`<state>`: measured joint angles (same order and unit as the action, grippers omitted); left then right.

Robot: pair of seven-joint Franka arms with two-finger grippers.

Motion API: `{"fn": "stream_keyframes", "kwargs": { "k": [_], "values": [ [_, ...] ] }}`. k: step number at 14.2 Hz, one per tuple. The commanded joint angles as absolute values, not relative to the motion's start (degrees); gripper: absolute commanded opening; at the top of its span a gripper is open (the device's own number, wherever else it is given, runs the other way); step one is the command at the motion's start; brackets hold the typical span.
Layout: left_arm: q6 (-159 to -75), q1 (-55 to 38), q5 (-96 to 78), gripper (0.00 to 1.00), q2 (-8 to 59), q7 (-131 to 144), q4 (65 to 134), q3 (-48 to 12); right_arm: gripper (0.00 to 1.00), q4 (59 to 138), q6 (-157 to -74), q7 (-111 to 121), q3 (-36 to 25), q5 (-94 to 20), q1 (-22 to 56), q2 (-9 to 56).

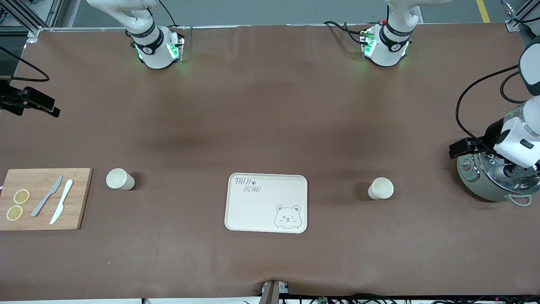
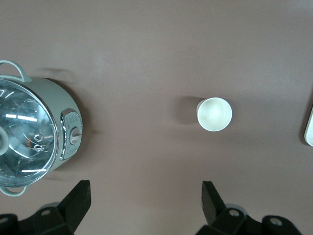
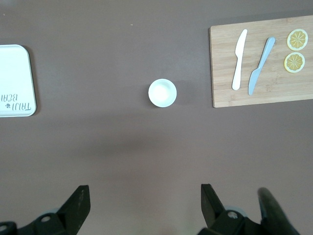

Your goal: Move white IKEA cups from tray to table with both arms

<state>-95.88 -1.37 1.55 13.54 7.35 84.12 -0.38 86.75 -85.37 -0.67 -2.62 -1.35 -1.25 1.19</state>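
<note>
1. A brown mat (image 1: 270, 126) covers the whole table.
2. Grey floor (image 1: 274, 10) shows at twelve o'clock, with a yellow line (image 1: 483, 10) at one o'clock.
3. Metal framing (image 1: 25, 19) stands at eleven o'clock.

cups (image 1: 120, 179) cream-white | tray (image 1: 253, 211) cream, bear print | table (image 1: 270, 126) brown

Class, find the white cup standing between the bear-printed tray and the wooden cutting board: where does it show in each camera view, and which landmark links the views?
Front view: the cup stands between cutting board and tray.
Left wrist view: not in it; that cup is the other one.
Right wrist view: centre, between board and tray.
Shared landmark: the bear-printed tray, whose edge shows in all three views.
</note>
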Motion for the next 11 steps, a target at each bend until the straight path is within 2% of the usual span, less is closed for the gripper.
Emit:
{"fn": "stream_keyframes", "kwargs": {
  "k": [1, 11],
  "values": [
    [-94.66, -1.14, 2.46, 1.0, 12.92, 6.86, 83.85, -0.62, 1.0, 88.15, -85.78, -1.32, -2.64, -1.23, -0.53, -0.17],
    [-94.66, -1.05, 2.11, 1.0, 12.57, 6.85, 83.76, -0.62, 1.0, 87.89, -86.13, -1.76, -2.81, -1.23, 0.61, 0.09]
  ]
}}
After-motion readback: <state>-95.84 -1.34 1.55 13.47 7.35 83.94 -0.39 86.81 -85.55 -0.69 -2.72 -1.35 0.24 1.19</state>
